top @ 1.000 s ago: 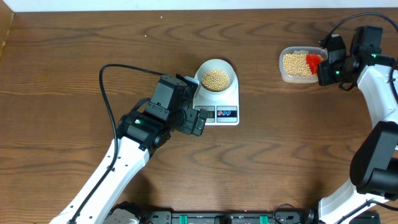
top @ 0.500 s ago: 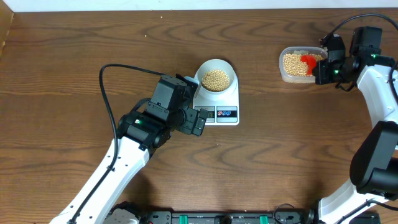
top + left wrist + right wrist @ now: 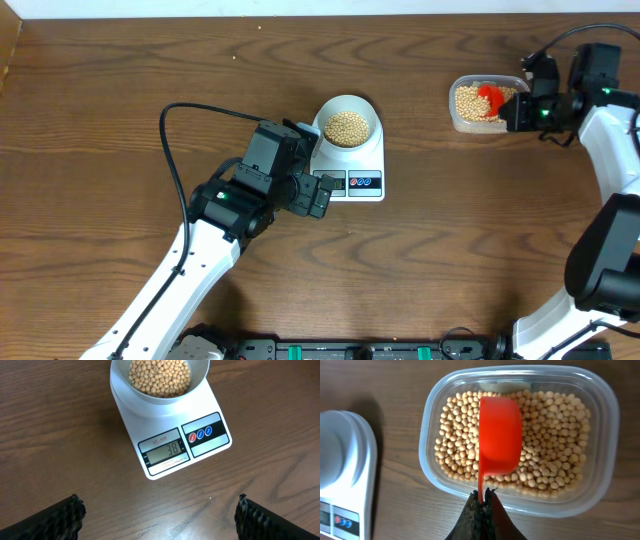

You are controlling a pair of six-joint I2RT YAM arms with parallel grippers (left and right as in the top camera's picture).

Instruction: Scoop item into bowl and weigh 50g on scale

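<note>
A robotics lab bench or test station is indicated, not a home kitchen. Two white robot arms, the left arm [image 3: 190, 265] and the right arm [image 3: 610, 150], are mounted at the near edge of a dark wood-grain table [image 3: 120, 90], where a black rail [image 3: 360, 351] with green fittings is seen. A black cable [image 3: 165, 150] is looped over the tabletop. Kitchen things are limited to a digital scale [image 3: 368, 168], a white bowl of beans on it, a clear tub [image 3: 427, 435] of beans [image 3: 545, 450] and a red scoop [image 3: 499, 432].
</note>
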